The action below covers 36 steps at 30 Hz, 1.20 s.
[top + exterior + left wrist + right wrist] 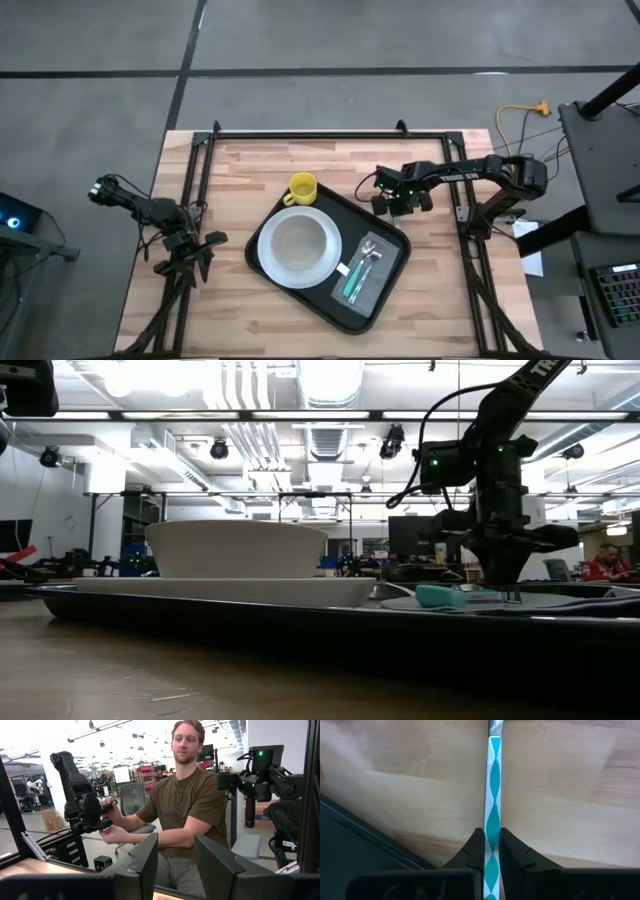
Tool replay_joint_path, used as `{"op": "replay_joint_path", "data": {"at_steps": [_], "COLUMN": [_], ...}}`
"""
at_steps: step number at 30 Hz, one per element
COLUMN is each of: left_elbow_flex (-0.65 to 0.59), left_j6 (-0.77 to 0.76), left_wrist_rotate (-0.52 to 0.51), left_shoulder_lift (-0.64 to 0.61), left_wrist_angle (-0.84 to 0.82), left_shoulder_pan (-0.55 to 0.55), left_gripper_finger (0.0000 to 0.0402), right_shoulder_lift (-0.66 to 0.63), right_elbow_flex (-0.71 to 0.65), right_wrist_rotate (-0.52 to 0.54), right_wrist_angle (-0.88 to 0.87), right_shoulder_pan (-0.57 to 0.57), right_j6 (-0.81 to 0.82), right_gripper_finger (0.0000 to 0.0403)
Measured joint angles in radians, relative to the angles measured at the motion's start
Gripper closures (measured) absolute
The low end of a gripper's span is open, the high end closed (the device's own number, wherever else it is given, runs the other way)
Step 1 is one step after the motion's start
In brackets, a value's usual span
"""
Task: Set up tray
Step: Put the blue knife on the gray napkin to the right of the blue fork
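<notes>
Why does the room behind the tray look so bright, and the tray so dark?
In the low view, ceiling lights glare white, so the tray and the right gripper show nearly as dark shapes. In the left wrist view, the left gripper looms dark against the bright room. In the right wrist view, soft light falls evenly on the teal-and-white handle, with only faint shadows.

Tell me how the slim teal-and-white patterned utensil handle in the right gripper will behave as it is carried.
The slim teal-and-white patterned utensil handle runs straight out from the right gripper, so it is probably stiff. Its glossy surface may slip between the fingers. Pinched near one end only, it could pivot or droop when swung.
</notes>
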Motion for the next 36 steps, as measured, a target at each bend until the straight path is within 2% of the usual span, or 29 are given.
{"op": "replay_joint_path", "data": {"at_steps": [6,14,18,30,36], "left_elbow_flex": [0.0,0.0,0.0,0.0,0.0], "left_j6": [0.0,0.0,0.0,0.0,0.0], "left_wrist_rotate": [0.0,0.0,0.0,0.0,0.0], "left_shoulder_lift": [0.0,0.0,0.0,0.0,0.0], "left_wrist_angle": [0.0,0.0,0.0,0.0,0.0], "left_shoulder_pan": [0.0,0.0,0.0,0.0,0.0], "left_gripper_finger": [0.029,0.029,0.029,0.029,0.029], "right_shoulder_lift": [-0.053,-0.163,-0.188,-0.159,-0.151], "right_elbow_flex": [0.0,0.001,0.0,0.01,0.014], "right_wrist_rotate": [0.031,0.098,0.112,0.111,0.082], "right_wrist_angle": [-0.059,-0.117,-0.117,-0.105,-0.025], "right_shoulder_pan": [0.0,0.002,0.04,0.301,0.43], "right_j6": [0.024,0.172,0.26,0.79,1.053], "right_gripper_finger": [0.0385,0.0385,0.0385,0.0385,0.0385]}}
